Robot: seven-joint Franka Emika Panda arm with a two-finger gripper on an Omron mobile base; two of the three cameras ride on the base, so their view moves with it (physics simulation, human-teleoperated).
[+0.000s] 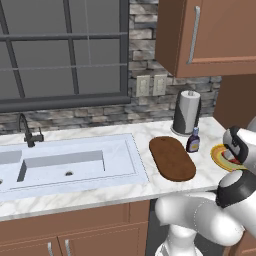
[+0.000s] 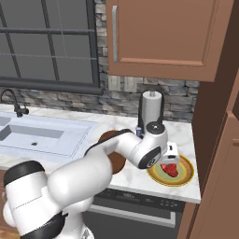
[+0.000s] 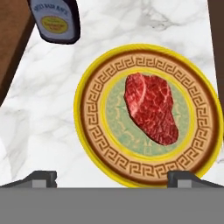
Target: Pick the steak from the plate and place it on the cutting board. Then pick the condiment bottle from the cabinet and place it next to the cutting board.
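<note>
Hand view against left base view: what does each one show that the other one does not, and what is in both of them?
Hand view alone: the steak lying on the pale green centre of the plate.

Left base view alone: the sink, the faucet, the paper towel roll, the window, the cabinet with its door shut, and the whole oval of the cutting board.

Both: the gripper, the plate, the condiment bottle on the counter between board and plate, and an edge of the board.

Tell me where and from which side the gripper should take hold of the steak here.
From straight above, jaws closing across the narrower middle of the steak. It lies flat in the centre of the plate, so its sides are reachable only from overhead.
</note>
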